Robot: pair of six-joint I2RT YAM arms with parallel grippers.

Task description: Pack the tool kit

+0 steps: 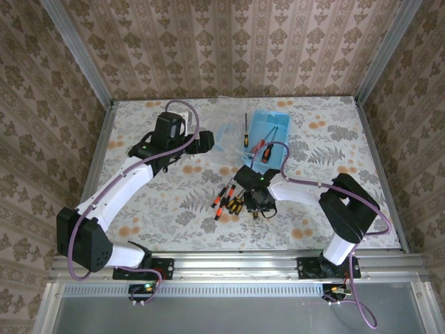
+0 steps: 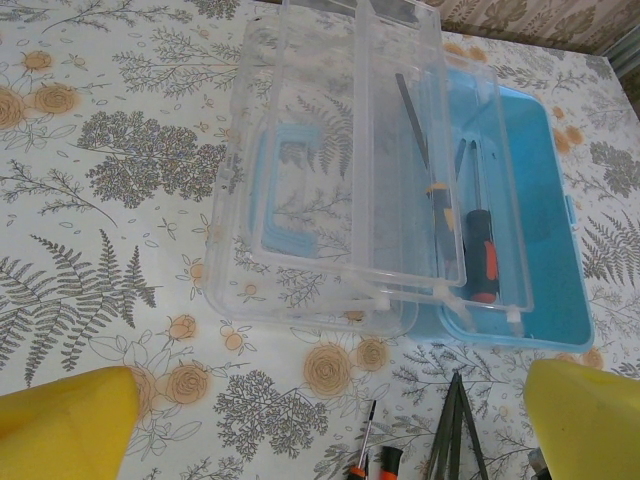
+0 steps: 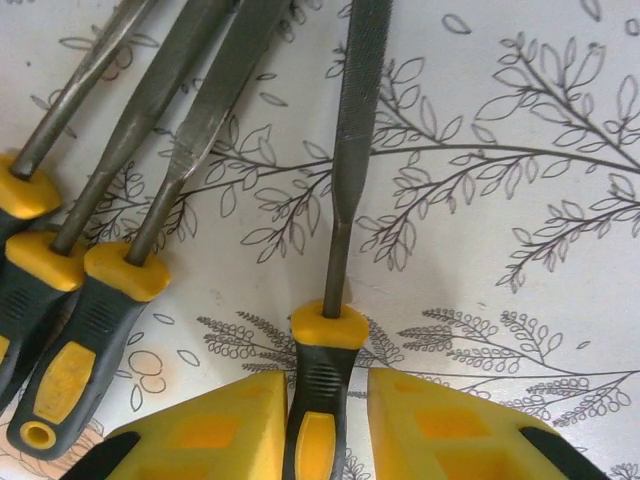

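Note:
The tool kit is a blue box (image 1: 268,132) (image 2: 545,200) at the back of the table, its clear lid (image 2: 320,180) folded open to the left. A black and orange screwdriver (image 2: 482,255) and a yellow-handled tool lie inside. My right gripper (image 3: 327,400) (image 1: 254,202) straddles the black and yellow handle of a flat file (image 3: 345,150) lying on the table. The left pad touches the handle and a narrow gap shows at the right pad. My left gripper (image 2: 330,425) (image 1: 201,141) hangs wide open over the table in front of the box, holding nothing.
Three more yellow-handled files (image 3: 90,290) lie just left of the straddled one. Orange-handled screwdrivers (image 1: 226,198) (image 2: 375,460) and dark file blades (image 2: 455,430) lie to the left of the right gripper. Wallpapered walls enclose the table.

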